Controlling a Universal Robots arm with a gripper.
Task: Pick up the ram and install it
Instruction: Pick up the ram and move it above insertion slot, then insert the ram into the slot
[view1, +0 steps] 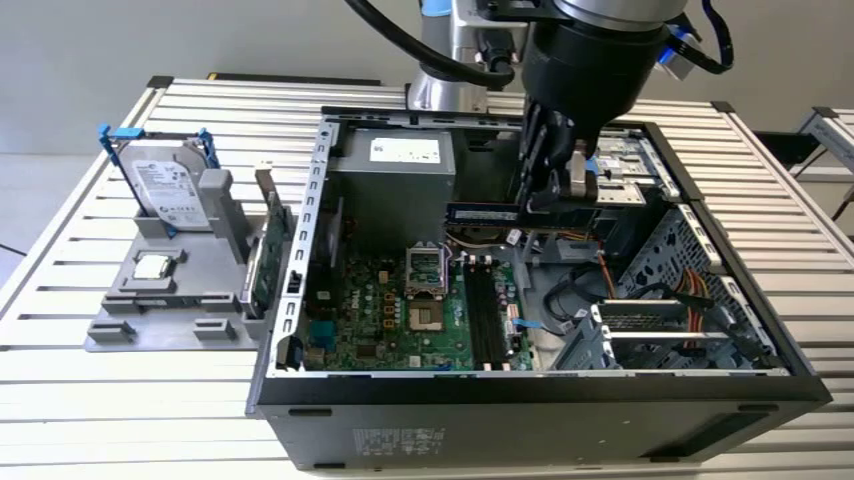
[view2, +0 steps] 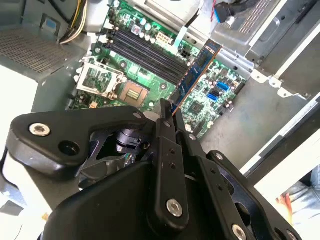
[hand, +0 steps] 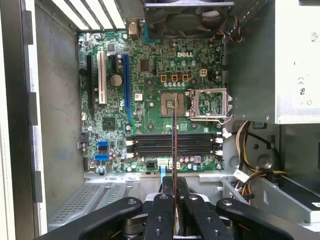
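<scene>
My gripper (view1: 537, 205) hangs inside the open computer case (view1: 287, 300), shut on the ram (view1: 481, 212), a thin dark stick jutting toward the exterior view's left. In the second wrist view the ram (view2: 197, 70) reaches out from the fingertips (view2: 165, 107) above the green motherboard (view2: 220, 95). The first wrist view gives the ram (hand: 173, 145) edge-on, crossing over the black memory slots (hand: 150, 145), with the gripper (hand: 174, 186) clamped on its lower end. The stick is held above the board, apart from the slots (view1: 487, 320).
A grey tray (view1: 120, 330) at the exterior view's left carries a hard drive (view1: 174, 190), a small silver processor (view1: 154, 265) and a green expansion card (view1: 274, 245). Inside the case are the power supply (view1: 400, 165), an open processor socket (hand: 210, 104), cables (hand: 250, 175) and a drive cage (view1: 667, 320).
</scene>
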